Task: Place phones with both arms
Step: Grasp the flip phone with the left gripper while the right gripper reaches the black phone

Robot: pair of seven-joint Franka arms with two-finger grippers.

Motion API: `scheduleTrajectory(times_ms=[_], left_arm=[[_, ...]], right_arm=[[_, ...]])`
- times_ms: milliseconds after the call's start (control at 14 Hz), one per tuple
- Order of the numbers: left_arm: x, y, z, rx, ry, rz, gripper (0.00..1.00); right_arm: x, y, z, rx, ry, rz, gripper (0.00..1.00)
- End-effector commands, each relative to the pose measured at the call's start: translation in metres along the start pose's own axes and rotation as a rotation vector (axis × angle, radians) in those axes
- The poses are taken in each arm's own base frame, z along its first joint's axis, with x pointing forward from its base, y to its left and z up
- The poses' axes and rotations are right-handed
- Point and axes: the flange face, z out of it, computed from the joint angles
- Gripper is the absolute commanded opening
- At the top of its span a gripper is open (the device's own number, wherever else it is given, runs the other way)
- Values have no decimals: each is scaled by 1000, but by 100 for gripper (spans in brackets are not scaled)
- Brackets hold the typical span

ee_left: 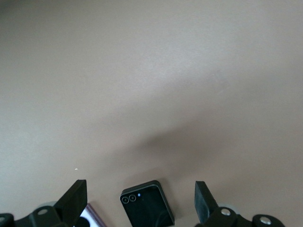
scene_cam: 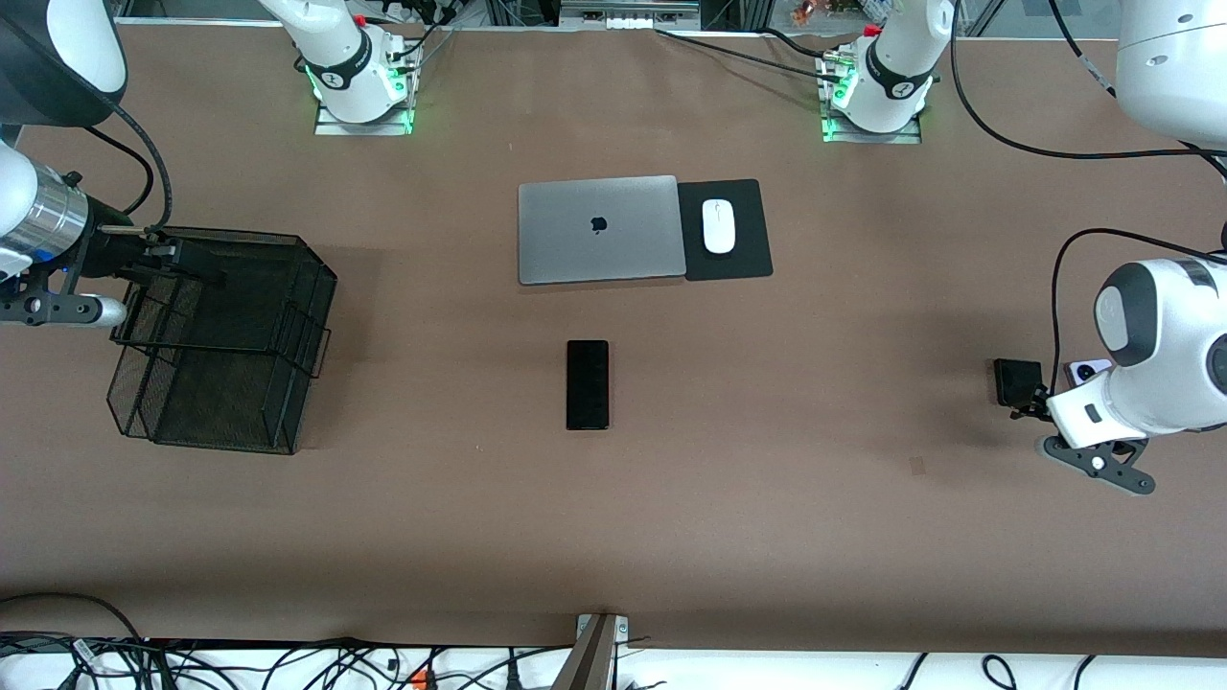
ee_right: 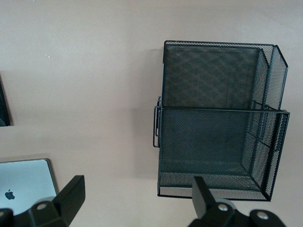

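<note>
The long slim black phone (scene_cam: pixel 587 384) lies flat mid-table, nearer the front camera than the laptop. The small squarish black phone (scene_cam: pixel 1017 382) lies at the left arm's end, beside the lavender-white phone (scene_cam: pixel 1088 370), which the left arm partly hides. My left gripper (scene_cam: pixel 1030 407) hovers open over the small black phone (ee_left: pixel 147 204), which shows between the spread fingers (ee_left: pixel 75 198), untouched. A corner of the lavender-white phone (ee_left: pixel 89 215) shows too. My right gripper (scene_cam: pixel 182 268) is open and empty (ee_right: pixel 137 203) over the edge of the black mesh basket (scene_cam: pixel 225 402).
The mesh basket (ee_right: pixel 218 118) stands at the right arm's end, its two compartments empty. A closed grey laptop (scene_cam: pixel 599 230) lies mid-table with a white mouse (scene_cam: pixel 718 226) on a black pad (scene_cam: pixel 750 261) beside it. The laptop's corner shows in the right wrist view (ee_right: pixel 23 182).
</note>
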Motion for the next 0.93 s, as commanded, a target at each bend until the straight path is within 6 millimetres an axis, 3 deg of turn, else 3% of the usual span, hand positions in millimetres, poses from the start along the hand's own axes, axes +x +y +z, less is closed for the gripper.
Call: scheduleTrajectory(times_ms=[0, 215, 430, 859], left_arm=[[-31, -6, 11, -38, 74, -82, 100], [-40, -9, 23, -92, 119, -167, 100], [-41, -7, 19, -106, 116, -281, 100], [-51, -13, 15, -105, 111, -275, 100]], right_arm=[[-2, 0, -2, 17, 1, 5, 100], [-1, 0, -2, 17, 3, 5, 100], [-1, 0, -2, 17, 6, 6, 100], [2, -7, 4, 23, -2, -4, 100]])
